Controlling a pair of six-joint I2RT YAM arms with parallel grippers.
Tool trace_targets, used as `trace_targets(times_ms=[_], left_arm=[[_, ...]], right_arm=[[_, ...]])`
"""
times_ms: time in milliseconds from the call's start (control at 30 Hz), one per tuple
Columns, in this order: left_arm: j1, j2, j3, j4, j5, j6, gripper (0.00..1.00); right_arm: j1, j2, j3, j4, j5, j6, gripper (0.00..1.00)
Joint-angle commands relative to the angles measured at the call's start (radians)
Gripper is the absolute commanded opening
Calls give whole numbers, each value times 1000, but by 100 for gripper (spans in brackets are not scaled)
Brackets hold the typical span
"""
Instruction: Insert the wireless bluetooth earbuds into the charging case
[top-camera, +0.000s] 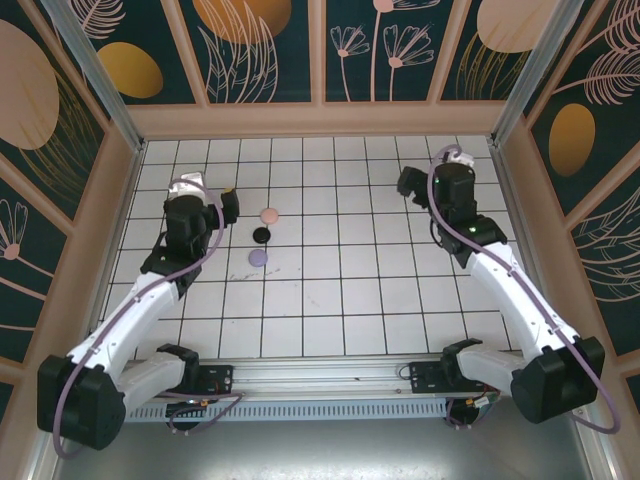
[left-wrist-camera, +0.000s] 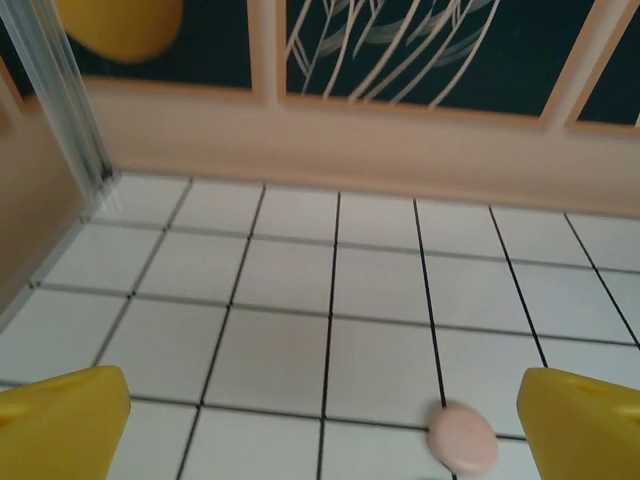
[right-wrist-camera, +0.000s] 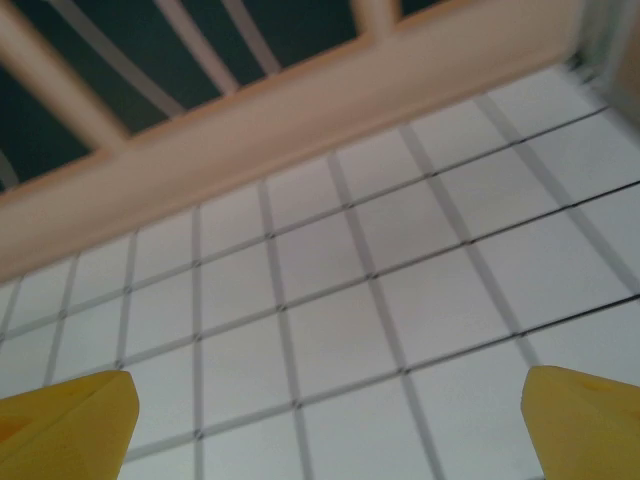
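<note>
Three small round charging cases lie in a short column left of centre on the tiled table: a pink case (top-camera: 268, 215), a black case (top-camera: 262, 235) and a lavender case (top-camera: 258, 258), all with lids down. The earbuds are out of view. My left gripper (top-camera: 228, 206) hovers just left of the pink and black cases. In the left wrist view the gripper (left-wrist-camera: 322, 430) is open, its yellow fingertips (left-wrist-camera: 62, 420) far apart, and the pink case (left-wrist-camera: 463, 438) lies on the tiles near the right finger. My right gripper (top-camera: 407, 183) (right-wrist-camera: 325, 430) is open over bare tiles at the far right.
Peach-framed walls with dark floral panels enclose the white grid-tiled table (top-camera: 340, 300) at the back and sides. An aluminium post (left-wrist-camera: 70, 100) stands in the back left corner. The arm bases and a rail (top-camera: 320, 385) run along the near edge.
</note>
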Motion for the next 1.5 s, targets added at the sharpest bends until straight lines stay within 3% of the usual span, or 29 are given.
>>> trace_targets(times_ms=[0,100,233,467,700,833,967,1167,1333,1467], left_arm=[[6,-30,-74,255,-43,200,99],[7,-38,-117,335,-43,265,99],[12,-52,-218,519,-58,331,99],[113,-40,-371,659,30,234,99],[145,166,-497,1000,66,183,99],[156,275,-486,1037,106,225,99],[186,364,-553,1222,160,207,99],[259,469,-524,1254,296,171,99],[293,496,-473,1185,342,144,99],[310,509,-420,1098,298,100,99]], right_arm=[[-63,8,-96,225,161,-91,99],[-123,41,-191,368,167,-144,99],[-196,100,-300,524,76,-170,99],[-210,157,-500,883,92,-292,99],[-241,240,-598,1093,-11,-344,99],[-249,273,-645,1184,-35,-350,99],[-253,331,-762,1429,-60,-356,99],[-269,413,-812,1597,-167,-379,99],[-305,405,-763,1487,-228,-350,99],[-330,405,-753,1466,-273,-335,99]])
